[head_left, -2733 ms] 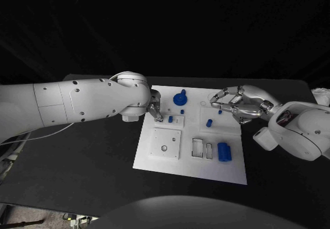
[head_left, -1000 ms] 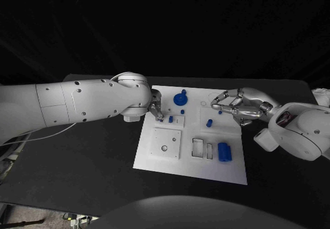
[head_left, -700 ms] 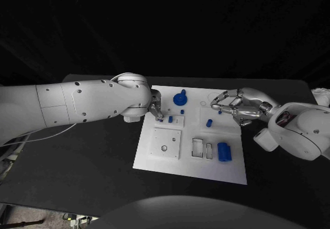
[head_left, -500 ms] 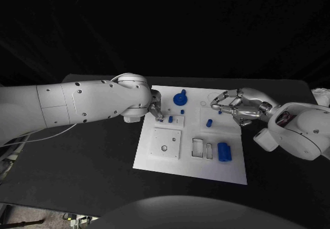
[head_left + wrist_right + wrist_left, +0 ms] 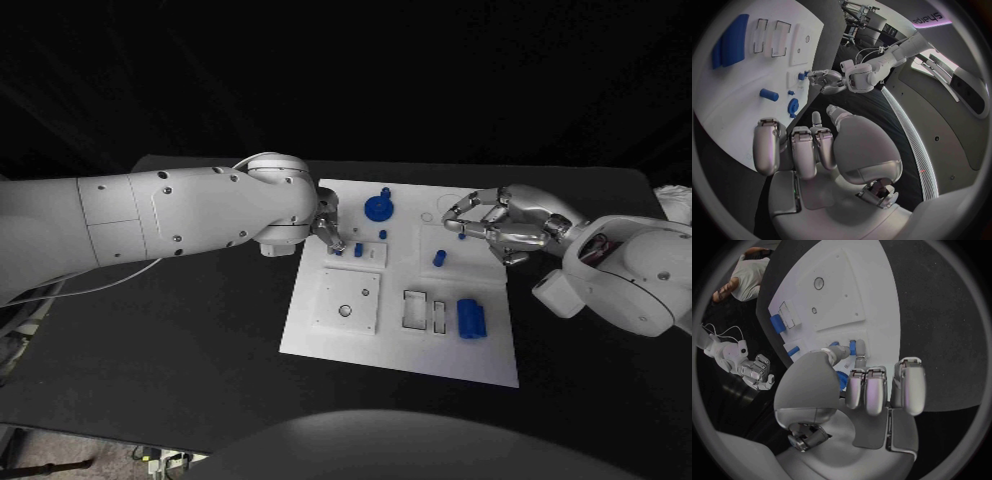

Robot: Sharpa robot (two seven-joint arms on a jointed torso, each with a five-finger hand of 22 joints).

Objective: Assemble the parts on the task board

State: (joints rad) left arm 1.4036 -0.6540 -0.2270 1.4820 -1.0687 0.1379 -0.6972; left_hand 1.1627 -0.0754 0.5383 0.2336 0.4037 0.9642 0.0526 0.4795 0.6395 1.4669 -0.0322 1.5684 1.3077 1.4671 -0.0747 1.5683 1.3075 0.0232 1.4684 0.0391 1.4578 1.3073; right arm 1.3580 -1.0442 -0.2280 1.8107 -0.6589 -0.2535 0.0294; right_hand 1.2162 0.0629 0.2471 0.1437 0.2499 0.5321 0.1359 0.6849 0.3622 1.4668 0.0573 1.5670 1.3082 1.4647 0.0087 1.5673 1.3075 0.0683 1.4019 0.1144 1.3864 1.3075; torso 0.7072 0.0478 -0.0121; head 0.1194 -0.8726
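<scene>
The white task board [image 5: 397, 345] lies mid-table. My left hand [image 5: 326, 228] is at the board's left edge; in the left wrist view its thumb and a fingertip [image 5: 860, 348] are close to a small blue peg [image 5: 852, 347], the peg [image 5: 356, 250] standing on the board. My right hand [image 5: 493, 226] hovers over the board's far right part with fingers curled in and nothing in them, just beside a tiny blue peg [image 5: 460, 236]. A blue round part [image 5: 378, 208], a short blue cylinder [image 5: 438, 258] and a blue block [image 5: 470, 317] sit on the board.
Two rectangular slots [image 5: 426, 310] lie beside the blue block, and a square raised plate [image 5: 349, 300] fills the board's near left. Black table [image 5: 173, 350] surrounds the board. The left wrist view also shows my right hand [image 5: 754, 371].
My right hand has stayed nearly in place over the board. The left hand and the parts have stayed in place.
</scene>
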